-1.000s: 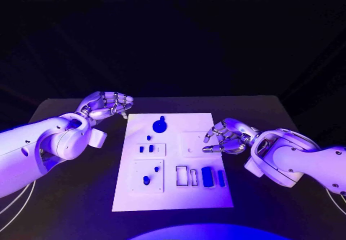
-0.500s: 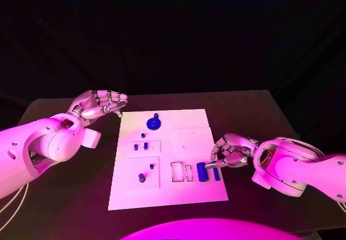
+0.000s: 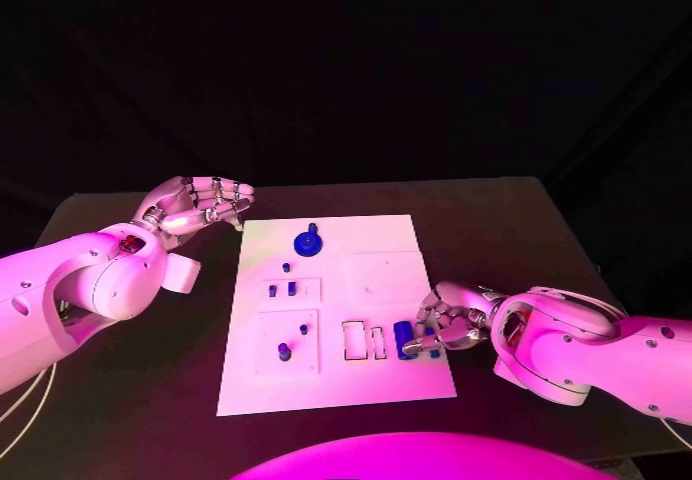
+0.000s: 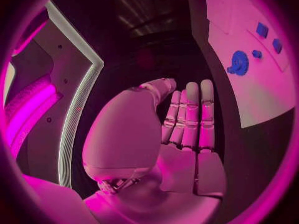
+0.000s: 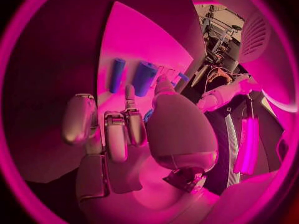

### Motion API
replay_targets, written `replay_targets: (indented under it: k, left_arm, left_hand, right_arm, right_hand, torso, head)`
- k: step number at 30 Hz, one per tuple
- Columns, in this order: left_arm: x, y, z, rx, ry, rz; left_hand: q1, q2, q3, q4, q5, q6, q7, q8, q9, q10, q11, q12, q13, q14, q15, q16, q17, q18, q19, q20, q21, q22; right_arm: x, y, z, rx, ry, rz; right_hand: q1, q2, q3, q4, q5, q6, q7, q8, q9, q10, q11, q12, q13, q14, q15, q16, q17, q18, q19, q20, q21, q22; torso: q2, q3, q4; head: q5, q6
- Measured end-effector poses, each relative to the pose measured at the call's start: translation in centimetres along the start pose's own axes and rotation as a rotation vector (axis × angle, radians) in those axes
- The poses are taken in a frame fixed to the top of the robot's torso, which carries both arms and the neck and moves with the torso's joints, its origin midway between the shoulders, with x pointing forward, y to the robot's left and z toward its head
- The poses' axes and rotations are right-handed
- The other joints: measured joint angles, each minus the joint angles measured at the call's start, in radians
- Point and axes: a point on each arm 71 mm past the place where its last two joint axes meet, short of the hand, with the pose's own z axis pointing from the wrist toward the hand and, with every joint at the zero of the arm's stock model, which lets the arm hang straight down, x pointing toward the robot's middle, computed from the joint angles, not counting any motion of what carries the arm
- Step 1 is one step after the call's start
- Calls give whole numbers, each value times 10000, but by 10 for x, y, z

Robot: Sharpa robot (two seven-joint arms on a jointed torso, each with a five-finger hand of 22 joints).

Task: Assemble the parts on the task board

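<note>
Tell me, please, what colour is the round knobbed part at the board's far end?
Blue: the round part shows best in the head view.

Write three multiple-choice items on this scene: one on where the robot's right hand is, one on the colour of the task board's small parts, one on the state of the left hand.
1. Where is the silver right hand?
A. At the near right edge of the white rectangular task board, by the blue cylinder-shaped parts
B. Off the far left corner of the board
C. Over the round blue knob part

2. What colour are the small parts standing in the board?
A. Green
B. Blue
C. Yellow

3. What state is the silver left hand in?
A. Gripping the round blue knob part
B. Pressing flat on the board
C. Holding nothing, off the board's far left corner

Answers: 1 A, the head view shows its fingers at those parts; 2 B, every part looks blue against the white plate; 3 C, the left wrist view shows its palm bare, with the board to one side.
</note>
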Motion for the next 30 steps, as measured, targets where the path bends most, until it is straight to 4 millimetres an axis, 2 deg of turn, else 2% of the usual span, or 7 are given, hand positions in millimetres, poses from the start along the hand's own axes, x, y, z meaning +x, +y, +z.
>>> replay_targets:
  k: [14,15,18,20,21,25,30]
  left_arm:
    - [0,0,0,-5,-7,-12]
    - [-1,0,0,-6,-7,-13]
    - [-1,0,0,-7,-7,-15]
    - [-1,0,0,-10,-5,-16]
    - [-1,0,0,-12,-4,-17]
    - [-1,0,0,-17,2,-20]
    - [-1,0,0,-22,8,-23]
  left_hand:
    - [0,0,0,0,0,0,0,0,1,0,0,0,0,0,0,0,-1,0,0,-1,0,1]
    - [0,0,0,0,0,0,0,0,1,0,0,0,0,0,0,0,-1,0,0,-1,0,1]
    - [0,0,0,0,0,0,0,0,1,0,0,0,1,0,0,0,-1,0,0,-1,0,1]
    - [0,0,0,0,0,1,0,0,1,1,0,0,1,0,0,0,-1,0,0,-1,0,1]
    - [0,0,0,0,0,1,0,0,1,0,0,0,1,0,0,0,-1,0,0,0,0,2]
    - [0,0,0,0,0,1,0,0,2,0,0,0,1,0,0,0,-2,-1,0,0,0,2]
    - [0,0,-26,-27,0,0,0,0,-17,1,0,40,-16,0,0,0,-2,1,37,36,-64,-22]
  right_arm:
    - [12,7,13,138,59,-520]
    - [12,7,14,143,45,-540]
    - [14,8,16,173,-2,-595]
    - [14,9,17,190,-37,-614]
    - [15,9,18,203,-55,-621]
    - [16,10,19,245,-165,-595]
    - [17,12,18,198,-279,-465]
  right_hand:
    - [-454,0,1,-1,0,124,-74,310,156,35,-36,-1,-2,0,1,0,-1,1,0,0,50,-1]
    - [-611,-2,1,-1,20,146,-68,312,839,35,-36,-1,-2,0,1,-1,-2,1,-1,0,50,-1]
    - [-720,88,1,-1,128,149,-70,316,1963,38,-38,-1,-3,0,1,-1,-2,1,-1,0,50,-2]
    - [-804,172,79,8,177,150,-71,406,2487,70,-70,-1,-3,-35,-34,-1,-2,1,-1,0,49,-2]
    - [-801,175,151,-3,310,166,-86,428,2802,81,-81,-1,-3,-13,-56,-1,-2,1,-1,0,49,-2]
    - [-475,460,331,-27,1455,226,-145,583,2859,180,-180,-1,-4,-19,-91,49,-3,1,14,-61,201,-3]
    - [215,346,759,-28,3061,143,-250,617,2851,233,-229,-1,-4,2,-142,50,-3,1,33,-112,350,-3]
  torso:
    - [6,9,-5]
    - [6,9,-5]
    - [8,10,-4]
    - [9,10,-3]
    - [10,9,-2]
    - [9,6,0]
    - [6,2,0]
  head:
    - [21,-17]
    - [24,-17]
    - [29,-20]
    - [29,-21]
    - [29,-21]
    - [28,-14]
    - [36,3]
